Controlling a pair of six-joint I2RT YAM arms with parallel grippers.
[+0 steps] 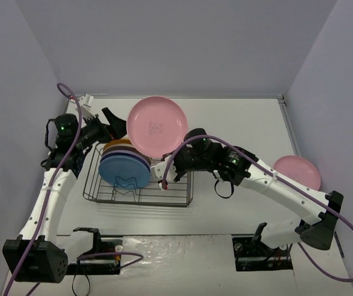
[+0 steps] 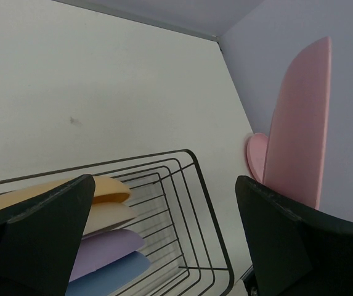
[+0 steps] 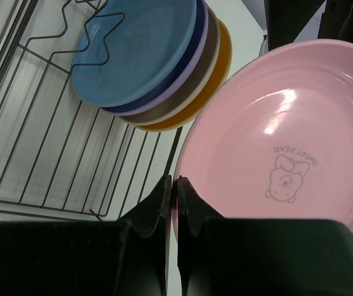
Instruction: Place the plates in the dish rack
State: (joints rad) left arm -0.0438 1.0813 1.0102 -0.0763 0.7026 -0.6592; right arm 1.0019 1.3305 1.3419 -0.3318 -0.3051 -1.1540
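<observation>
Pink plate (image 1: 156,126), pinched at its rim by the closed right gripper (image 3: 175,192), hangs upright over the dish rack (image 1: 158,202) beside four racked plates (image 1: 124,169), likely needing lowering into a free slot; left gripper (image 2: 165,180) gapes empty.

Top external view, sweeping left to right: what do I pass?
In order: left end effector → blue plate standing in the rack → upright pink plate, held → second pink plate, lying flat at far right.
</observation>
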